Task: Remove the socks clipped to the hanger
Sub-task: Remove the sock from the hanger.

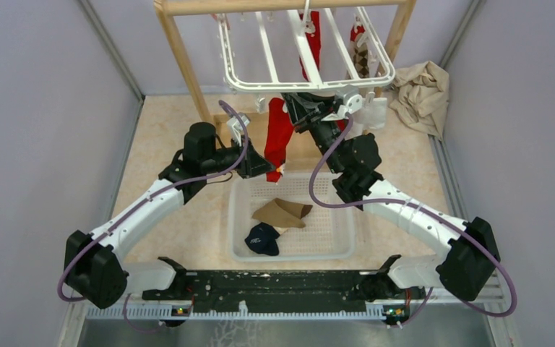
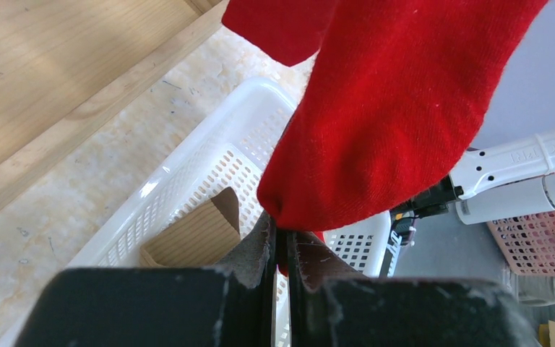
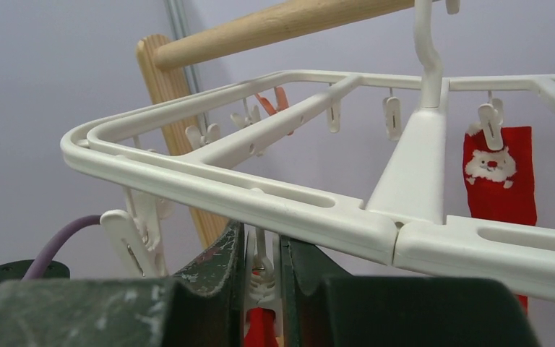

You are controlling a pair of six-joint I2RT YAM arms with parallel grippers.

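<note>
The white hanger [image 1: 303, 81] hangs from the wooden frame. A red sock [image 1: 278, 137] dangles from a clip [image 3: 262, 278] under the hanger's front bar [image 3: 260, 196]. My right gripper [image 3: 262, 253] is shut on that clip, with the red sock [image 3: 260, 329] showing just below it. My left gripper [image 2: 283, 238] is shut on the bottom edge of the red sock [image 2: 390, 108], above the basket. Another red sock with a Santa face [image 3: 498, 173] stays clipped at the back. Further socks [image 1: 361, 50] hang at the hanger's far right.
A white perforated basket [image 1: 332, 242] sits below, holding a tan sock [image 1: 283, 212] and a navy cap [image 1: 262, 238]. The wooden frame post [image 1: 184, 65] stands left of the hanger. A beige cloth [image 1: 419, 90] lies in the back right corner.
</note>
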